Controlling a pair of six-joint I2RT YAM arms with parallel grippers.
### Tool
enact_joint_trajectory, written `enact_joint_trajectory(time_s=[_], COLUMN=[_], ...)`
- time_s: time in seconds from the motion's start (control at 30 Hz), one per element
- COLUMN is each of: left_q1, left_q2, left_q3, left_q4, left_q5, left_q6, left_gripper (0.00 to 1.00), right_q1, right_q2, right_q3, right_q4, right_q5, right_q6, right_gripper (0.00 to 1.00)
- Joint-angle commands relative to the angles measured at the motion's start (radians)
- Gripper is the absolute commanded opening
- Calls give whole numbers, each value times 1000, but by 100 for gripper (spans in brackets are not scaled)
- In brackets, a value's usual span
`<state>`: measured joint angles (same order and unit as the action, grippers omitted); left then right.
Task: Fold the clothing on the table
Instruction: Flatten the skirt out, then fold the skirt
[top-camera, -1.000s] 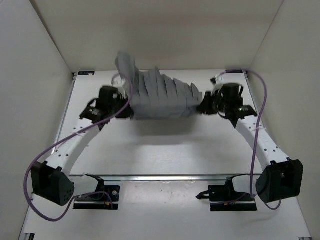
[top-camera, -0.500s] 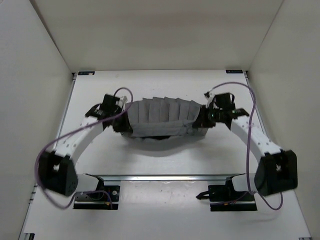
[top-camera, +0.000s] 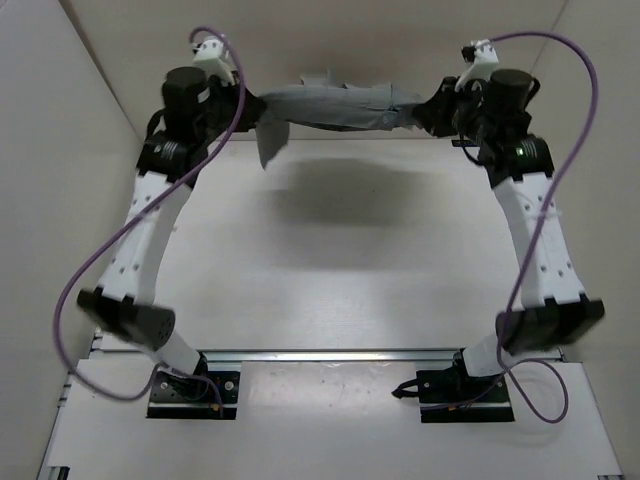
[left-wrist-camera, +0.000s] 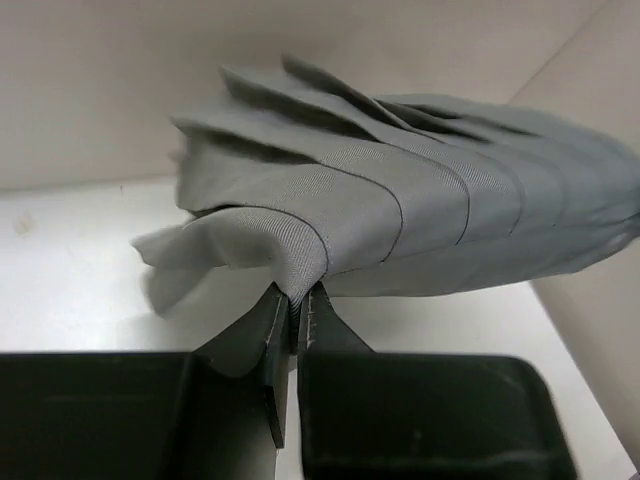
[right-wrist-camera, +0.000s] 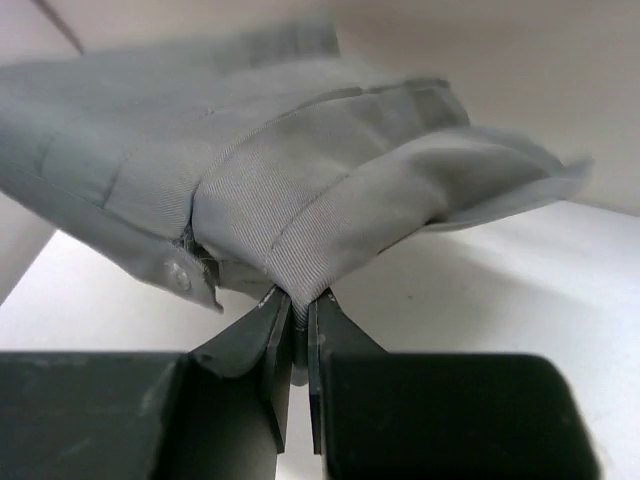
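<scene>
One garment (top-camera: 330, 104), two tools (top-camera: 250, 102) (top-camera: 424, 113), one table (top-camera: 330, 275)

left gripper (top-camera: 243, 100) and right gripper (top-camera: 428, 112) now sit high and far out by the back wall (top-camera: 320, 40), wider apart than half a second ago. clothing (top-camera: 330, 104) goes from a sagging pleated bundle low over the table (top-camera: 330, 280) to a taut band well clear of it. One corner flap now dangles near its left end.

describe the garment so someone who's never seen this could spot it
Look to the far end of the white table. Strung in the air there between the left gripper and the right gripper is the clothing. It is the only soft, pleated grey thing in the scene.
</scene>
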<state>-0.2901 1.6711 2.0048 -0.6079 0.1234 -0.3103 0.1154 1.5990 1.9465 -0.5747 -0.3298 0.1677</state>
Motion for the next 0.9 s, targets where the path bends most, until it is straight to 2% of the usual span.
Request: enact_joint_trajectory(time_s=[0.0,0.1,0.13,0.2,0.3,0.33,0.4,0.53,0.6,0.63,0.73,0.87], left_q1=[52,6,-13,-43,-96,-118,-133,-133,-109,-97,-54,15], left_q2=[-200,-272,-318,-402,-542,-595,-686,-858,-883,-880,-780,-558], left_q3=[-197,-360,-468,-703,-944,-983,-1121,-1229,-1252,-1267,-1246,-1189], left_q4=[77,59,65,68,22,-21,-81,-238,-277,-271,-213,-80], left_q5=[-200,-222,-208,-199,-192,-195,-150,-61,-24,-1,25,41], left_q6=[74,105,96,56,-1,-28,-74,-153,-167,-161,-121,-90], left_gripper=[0,0,0,0,0,0,0,0,0,0,0,0], right_q1=[-16,-63,-74,-63,35,52,137,245,321,320,224,139], right_q2=[-213,-318,-341,-382,-480,-526,-586,-665,-666,-656,-556,-380], right_q3=[-263,-522,-562,-743,-952,-990,-1121,-1261,-1282,-1284,-1226,-1108], right_q4=[122,128,109,70,19,9,-17,-48,-7,-2,48,97], right_q5=[159,129,123,124,135,127,108,-8,-3,-20,-70,-93], right_q6=[-59,-50,-53,-47,10,38,137,306,341,340,288,213], right_gripper=[0,0,0,0,0,0,0,0,0,0,0,0])
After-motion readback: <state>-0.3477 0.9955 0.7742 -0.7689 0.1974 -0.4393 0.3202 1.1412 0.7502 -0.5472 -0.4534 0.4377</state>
